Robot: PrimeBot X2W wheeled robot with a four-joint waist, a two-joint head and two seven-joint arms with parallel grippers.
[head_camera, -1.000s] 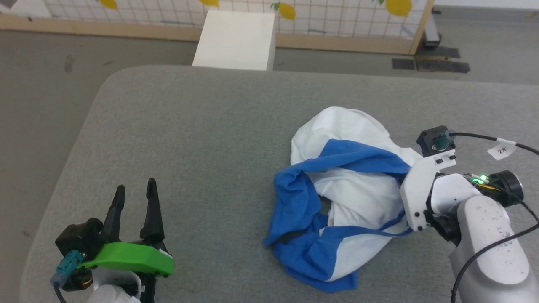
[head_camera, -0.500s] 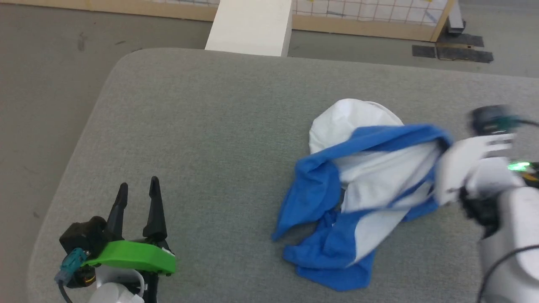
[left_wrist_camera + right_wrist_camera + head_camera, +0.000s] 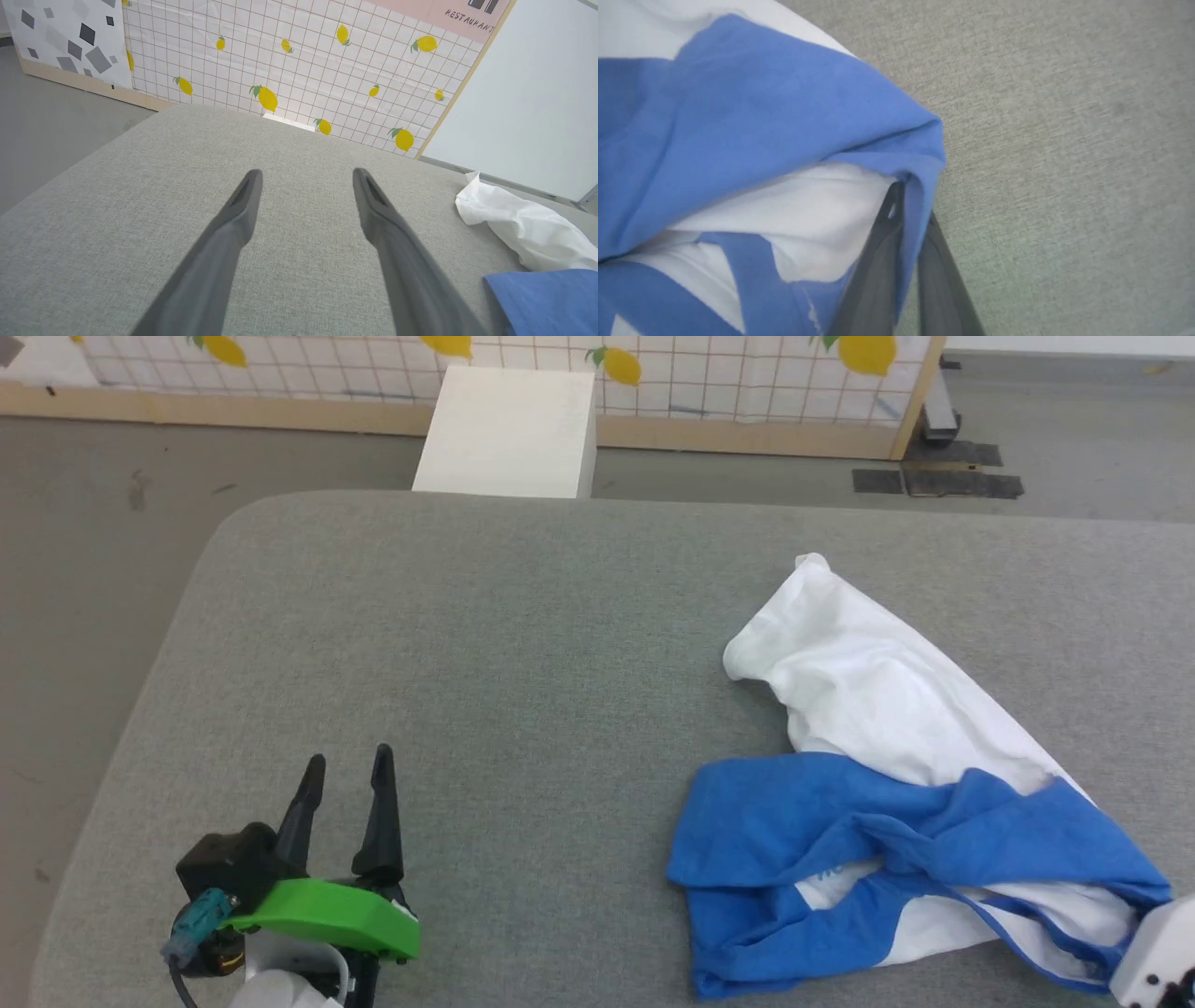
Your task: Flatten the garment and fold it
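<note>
Staged test room, lemon-print partition [image 3: 299, 70], "RESTAURANT" sign [image 3: 472, 16], grey padded table [image 3: 467, 644], bare floor [image 3: 93, 523]

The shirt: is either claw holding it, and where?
Yes: the right gripper pinches the garment by a blue fold at its edge. The left gripper is open, holding nothing.

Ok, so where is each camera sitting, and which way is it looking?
Head view: on the robot's head, looking forward and down at the grey table and the garment; the left gripper shows lower left.
Left wrist view: on the left wrist, looking along its open fingers over the table toward the lemon wall.
Right wrist view: on the right wrist, looking close at the garment; the right gripper pinches blue cloth.
Shared: all three see the garment and the table.
</note>
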